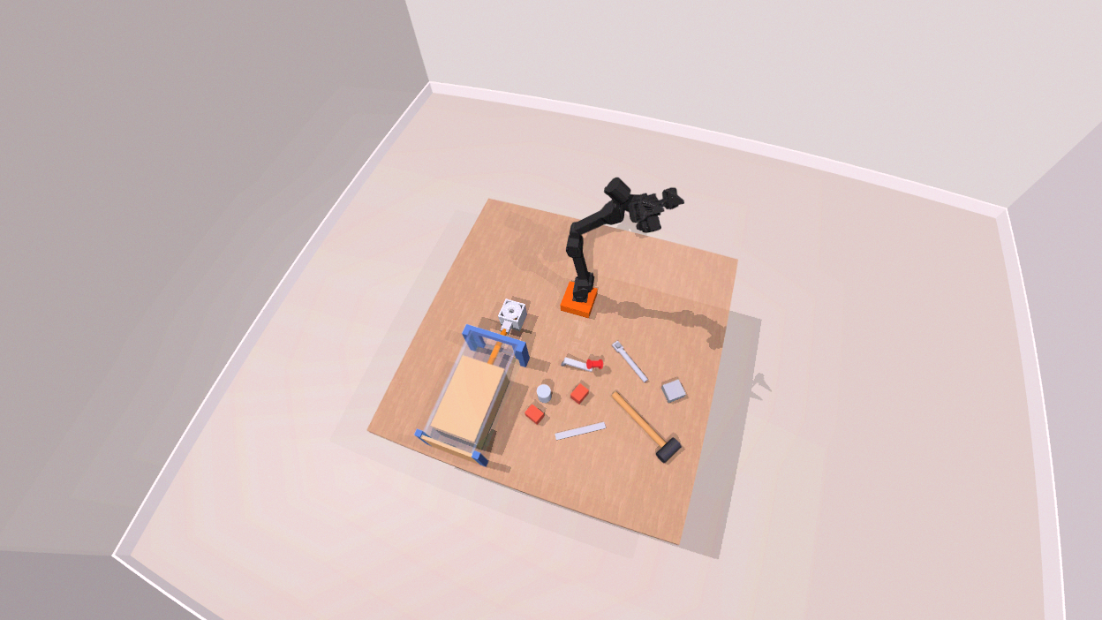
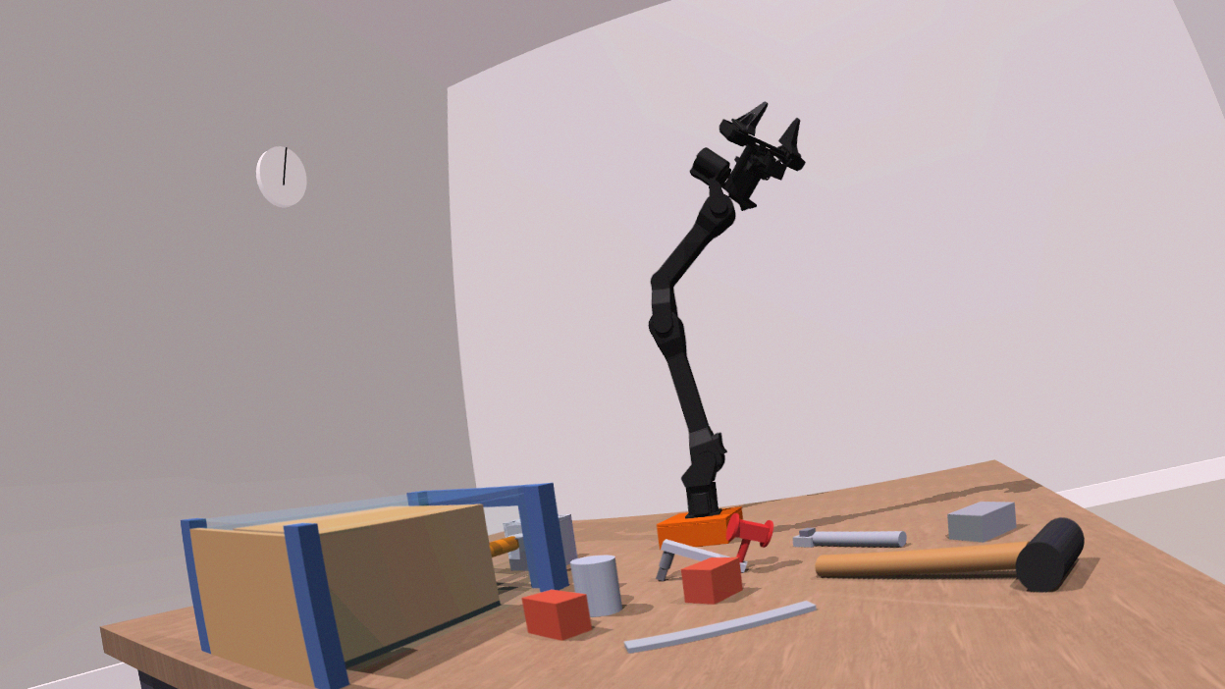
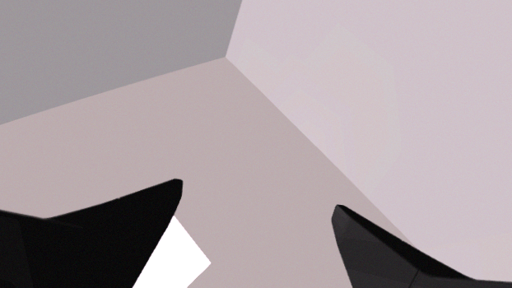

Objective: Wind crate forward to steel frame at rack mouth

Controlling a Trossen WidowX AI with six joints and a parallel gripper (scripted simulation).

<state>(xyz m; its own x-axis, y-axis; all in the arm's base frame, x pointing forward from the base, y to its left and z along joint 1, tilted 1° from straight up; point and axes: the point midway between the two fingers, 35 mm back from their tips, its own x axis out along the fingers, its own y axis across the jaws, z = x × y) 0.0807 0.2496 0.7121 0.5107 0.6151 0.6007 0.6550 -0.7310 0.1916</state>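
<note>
The tan crate point(image 1: 467, 396) point(image 2: 410, 582) sits flat inside the clear-panelled cubby, with a gap between its front and the blue frame point(image 1: 493, 336) point(image 2: 543, 540) at the mouth. An orange strap point(image 1: 495, 353) point(image 2: 505, 546) runs from the crate to the grey winch point(image 1: 511, 311) point(image 2: 568, 535), whose top hole is empty. The crank handle point(image 1: 575, 364) point(image 2: 695, 552) lies on the bench, with a red knob point(image 1: 594, 364) point(image 2: 752, 531) at one end and a grey stub at the other. My gripper point(image 2: 780, 112) point(image 3: 259, 200) is open and empty, high above the bench and far from the handle.
Near the handle stand a grey cylinder point(image 1: 544, 393) point(image 2: 597, 586) and two red blocks point(image 1: 579, 394) point(image 1: 534, 413). A flat bar point(image 1: 580, 431), a wrench point(image 1: 630, 362), a mallet point(image 1: 639, 419) and a grey block point(image 1: 673, 389) lie farther off. The orange arm base point(image 1: 577, 301) is at the back.
</note>
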